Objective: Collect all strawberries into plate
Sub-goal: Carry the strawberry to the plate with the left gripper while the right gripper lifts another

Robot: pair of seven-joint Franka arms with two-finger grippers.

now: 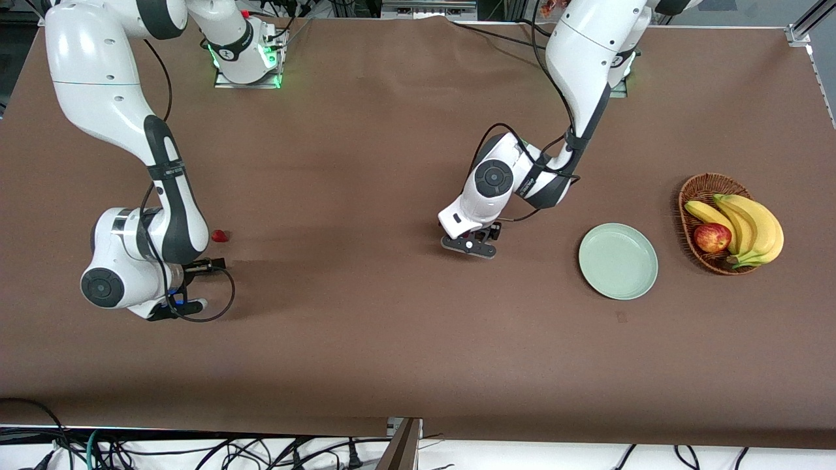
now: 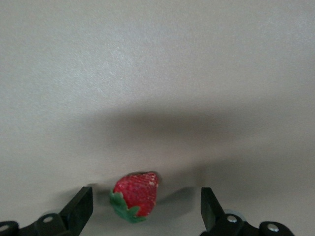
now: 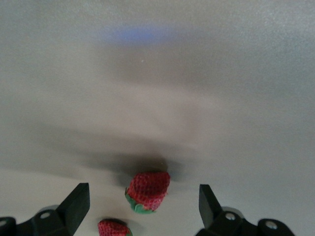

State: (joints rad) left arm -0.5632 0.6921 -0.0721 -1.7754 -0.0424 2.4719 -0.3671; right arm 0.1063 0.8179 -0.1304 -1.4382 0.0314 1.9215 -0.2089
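Note:
In the left wrist view, one strawberry [image 2: 137, 194] lies on the table between the fingers of my open left gripper [image 2: 146, 209], touching neither. In the front view this gripper [image 1: 471, 247] hangs low over the table's middle and hides that berry. The right wrist view shows two strawberries, one [image 3: 148, 191] between the fingers of my open right gripper [image 3: 142, 206], the other [image 3: 113, 228] close beside it. In the front view only one strawberry [image 1: 220, 235] shows, next to my right gripper [image 1: 193, 286]. The mint-green plate [image 1: 618, 260] sits bare toward the left arm's end.
A brown wicker basket [image 1: 695, 189] with bananas [image 1: 751, 225] and a red-yellow apple [image 1: 712, 237] stands beside the plate, at the left arm's end of the table. Brown table surface lies between the two grippers.

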